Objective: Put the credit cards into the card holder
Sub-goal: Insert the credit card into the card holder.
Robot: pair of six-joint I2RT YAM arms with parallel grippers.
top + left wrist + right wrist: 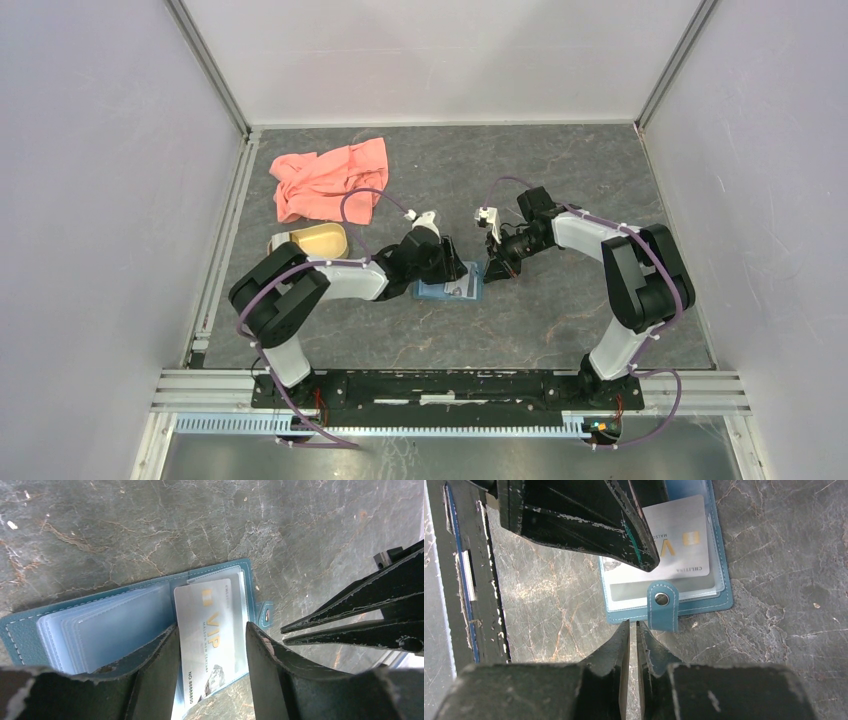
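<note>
The teal card holder [450, 290] lies open on the dark stone table between both arms, its clear sleeves [110, 625] fanned to the left. A pale credit card [210, 605] marked VIP lies on its right half, partly under a sleeve, its near end sticking out over the edge. My left gripper [211, 626] is open, one finger on each side of that card. The right gripper [633, 622] is shut with nothing in it, its tips at the holder's edge [719, 595] next to the snap tab [662, 605]. What look like other credit cards are in view.
A salmon-pink cloth [325, 180] lies crumpled at the back left. A tan oval dish [315, 240] sits just behind the left arm. Pale walls close the table on three sides. The two grippers are close together over the holder.
</note>
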